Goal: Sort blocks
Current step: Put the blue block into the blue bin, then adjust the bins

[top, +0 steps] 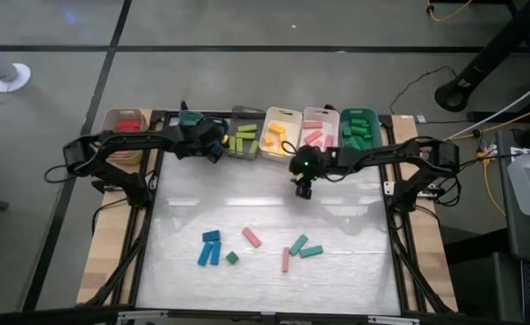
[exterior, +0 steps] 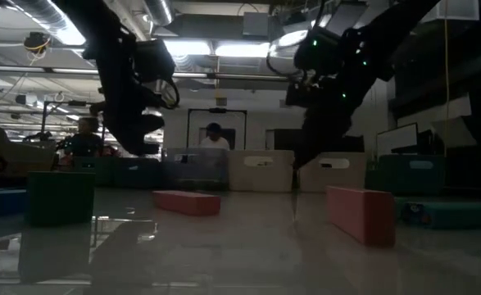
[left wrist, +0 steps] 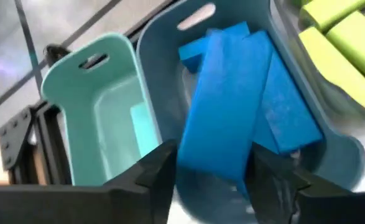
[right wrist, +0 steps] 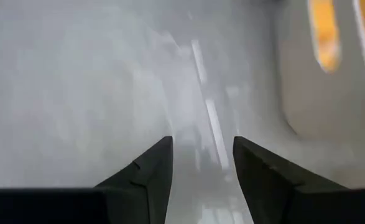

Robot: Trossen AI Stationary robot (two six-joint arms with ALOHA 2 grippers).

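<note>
My left gripper [top: 212, 146] hangs over the blue bin [left wrist: 163, 74] in the far row. A blue block [left wrist: 222, 118] lies slanted between its open fingers, its far end over other blue blocks [left wrist: 288, 118] in that bin. My right gripper [top: 302, 190] hovers open and empty above the white mat, just in front of the white bin with yellow blocks [top: 281, 131]. Loose blocks lie flat on the mat near the front: blue ones [top: 210, 248], a dark green cube [top: 232, 257], two pink bars [top: 251, 236] [top: 285, 260] and two teal bars [top: 305, 246]. My left gripper has the blue block's near end [left wrist: 210, 168] between its two fingers, which slant down from the table's near side and lie across the block. I cannot tell whether the fingers touch it. The block tilts down into the bin.
Along the far edge stand a tan bin with red blocks [top: 125, 122], an empty teal bin [left wrist: 107, 106], a grey bin with lime blocks [top: 244, 137], a white bin with pink blocks [top: 319, 131] and a green bin [top: 359, 129]. People sit in the room beyond [exterior: 214, 135].
</note>
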